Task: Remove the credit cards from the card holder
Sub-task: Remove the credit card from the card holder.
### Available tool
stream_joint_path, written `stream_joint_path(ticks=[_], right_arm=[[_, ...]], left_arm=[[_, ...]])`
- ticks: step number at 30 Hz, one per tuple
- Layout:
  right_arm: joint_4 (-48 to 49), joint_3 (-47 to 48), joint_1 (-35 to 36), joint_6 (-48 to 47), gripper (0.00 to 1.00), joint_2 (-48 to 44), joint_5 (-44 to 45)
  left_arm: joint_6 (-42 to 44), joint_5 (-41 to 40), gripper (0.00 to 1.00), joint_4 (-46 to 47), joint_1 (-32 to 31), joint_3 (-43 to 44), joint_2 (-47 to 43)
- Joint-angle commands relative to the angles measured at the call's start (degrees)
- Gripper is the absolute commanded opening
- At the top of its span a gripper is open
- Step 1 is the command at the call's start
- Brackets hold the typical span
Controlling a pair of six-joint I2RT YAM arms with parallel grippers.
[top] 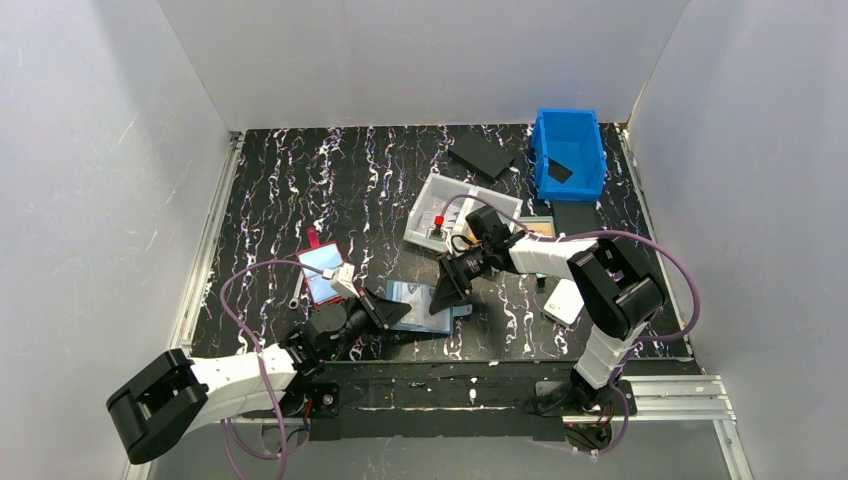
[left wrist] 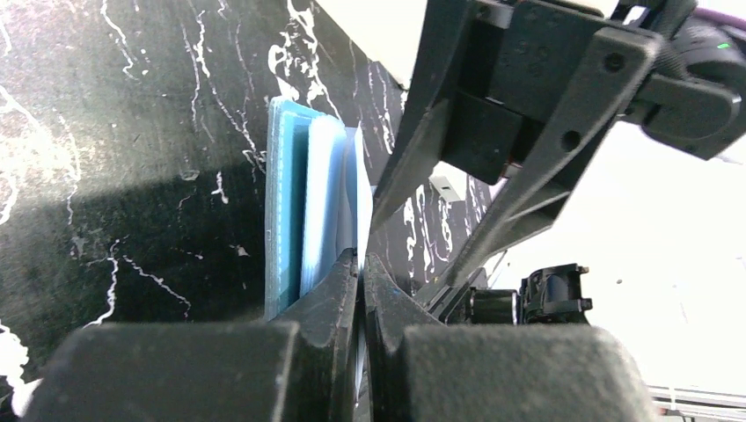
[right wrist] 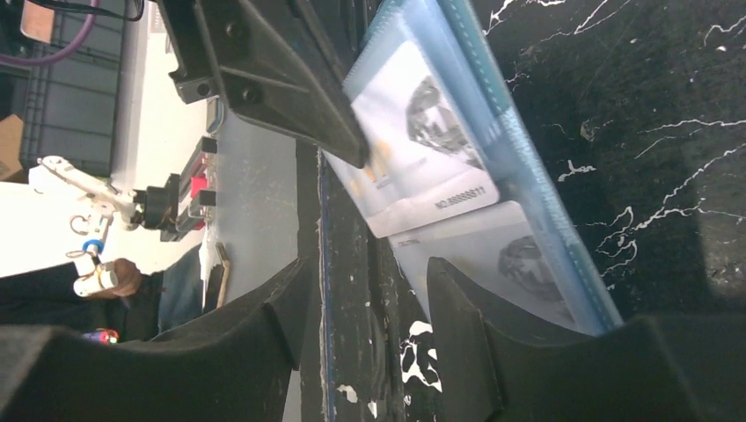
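Note:
The light-blue card holder (top: 418, 298) is held up off the table near its front edge, between the two grippers. My left gripper (top: 393, 312) is shut on a thin pale edge of the card holder (left wrist: 290, 211), its fingertips (left wrist: 347, 272) pressed together. My right gripper (right wrist: 369, 264) is open just above the holder (right wrist: 528, 167), with nothing between its fingers. One pale credit card (right wrist: 422, 149) with a printed picture sticks partly out of its pocket under the left finger. A second card (right wrist: 519, 264) sits inside the clear pocket beside the right finger.
A red-edged holder (top: 322, 272) lies left of the left gripper. A clear plastic box (top: 455, 212) and a teal holder (top: 540, 228) sit behind the right arm. A blue bin (top: 570, 150) stands at the back right, a white object (top: 563, 300) at the right.

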Motion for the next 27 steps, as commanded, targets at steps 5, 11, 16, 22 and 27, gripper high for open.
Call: stream_joint_path(ticks=[5,11,16,22,27], right_arm=[[27.0,-6.6,-0.1,23.8,0.59,0.4,-1.6],[40.6,-9.5,-0.2,35.9,0.57,0.4,-3.3],[51.2,-11.5,-0.8,44.8,0.55,0.9,-3.8],[54.4,-12.3,-1.7,47.4,0.46,0.9,-3.8],[54.4,-12.1,-1.8,47.4,0.09,1.9,-4.2]], left_arm=[[-1.3,-0.7,0.0,5.4,0.1,0.9,-1.9],[-2.1,-0.3,0.0,8.6,0.1,0.9,-1.0],[-2.3,0.7,0.0,11.2,0.0,1.8,1.3],[-3.1,0.6,0.0,14.0,-0.1,1.4,3.8],[-3.4,-0.1,0.0,14.9,-0.1,0.3,3.6]])
